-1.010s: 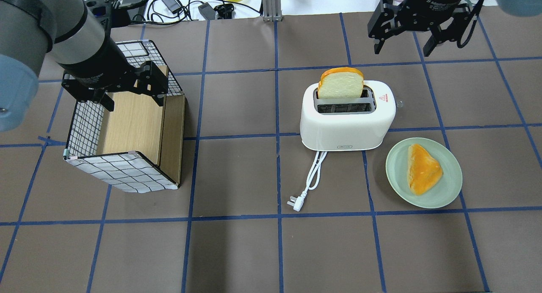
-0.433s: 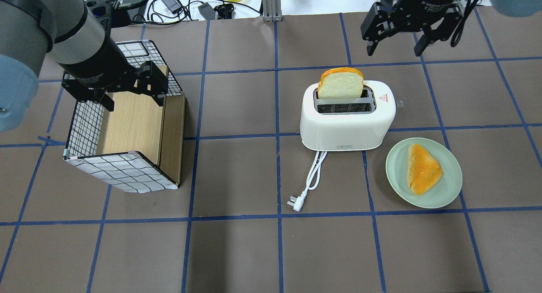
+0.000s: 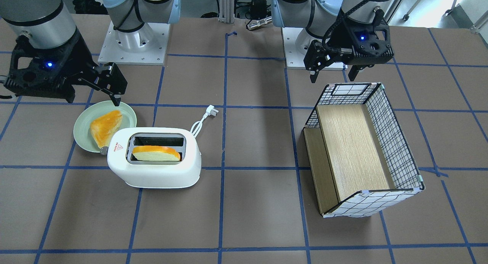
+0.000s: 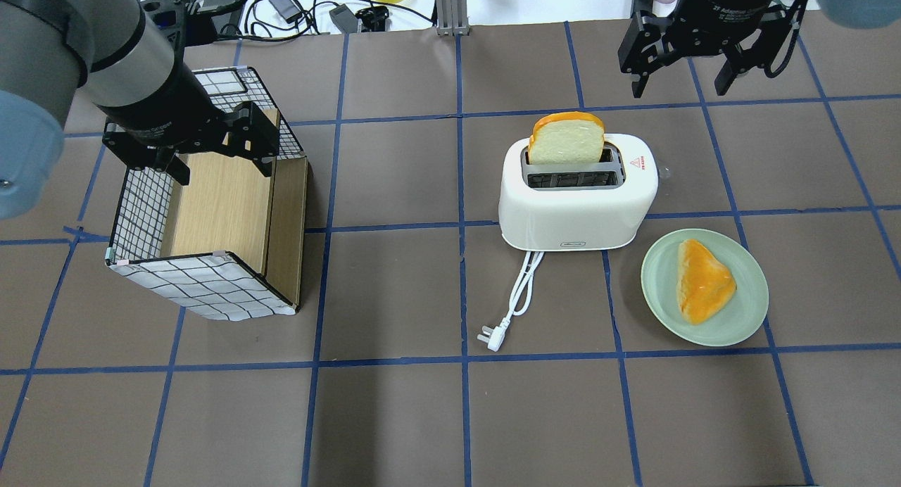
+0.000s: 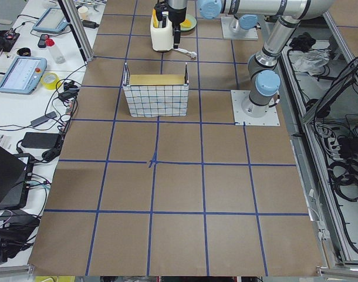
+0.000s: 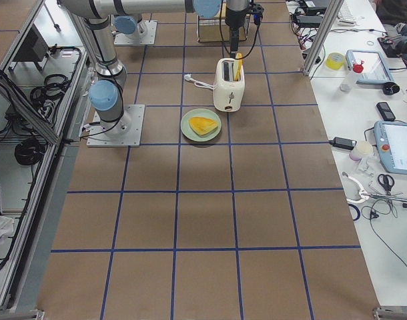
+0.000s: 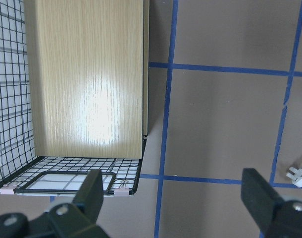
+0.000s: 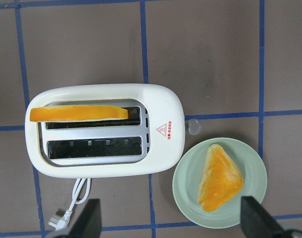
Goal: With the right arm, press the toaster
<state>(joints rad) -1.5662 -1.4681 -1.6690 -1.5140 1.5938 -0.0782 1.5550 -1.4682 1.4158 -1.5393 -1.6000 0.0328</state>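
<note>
The white two-slot toaster [image 4: 577, 205] stands mid-table, with a slice of bread [image 4: 566, 138] upright in its far slot and the near slot empty. It has a red triangle mark [image 4: 635, 165] on top and a small silver knob [image 4: 664, 170] at its right end. It also shows in the right wrist view [image 8: 106, 134] and the front view [image 3: 152, 172]. My right gripper [image 4: 681, 86] is open and empty, high up, beyond and to the right of the toaster, apart from it. My left gripper [image 4: 222, 167] is open and empty over the wire basket [image 4: 141, 212].
A pale green plate [image 4: 662, 290] with a piece of orange-crusted bread [image 4: 704, 279] lies right of the toaster's front. The white cord and plug [image 4: 493, 336] trail toward the near side. The wood-lined basket stands at the left. Cables and gear lie along the far edge.
My right gripper drifted a little left, then back right, staying open beyond the toaster. The left arm, toaster and bread have not moved.
</note>
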